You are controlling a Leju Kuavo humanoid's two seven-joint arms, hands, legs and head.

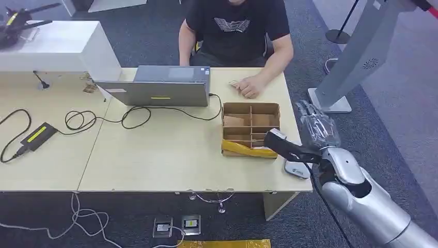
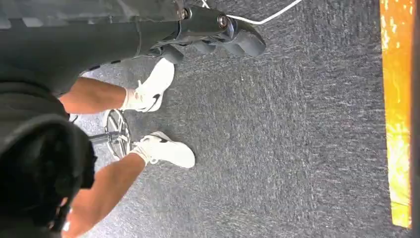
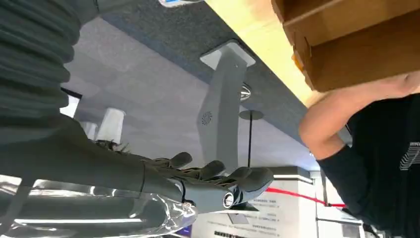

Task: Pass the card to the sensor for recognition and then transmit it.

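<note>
Tabletop point(image 1: 170, 155) holds one laptop point(image 1: 160, 87), one divided cardboard box point(image 1: 250, 129), one sensor point(image 1: 296, 169).

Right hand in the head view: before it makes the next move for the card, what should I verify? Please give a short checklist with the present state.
1. Right hand is empty: ok, fingers spread, nothing held.
2. Card is located: cannot tell; no card is clear in the cardboard box.
3. Sensor is free: cannot tell; a white device lies at the table edge, partly hidden by the arm.
4. Person's hand is clear of the box: ok, it rests on the table beyond it.
5. Left hand is out of the way: ok, it hangs above the carpet.
</note>
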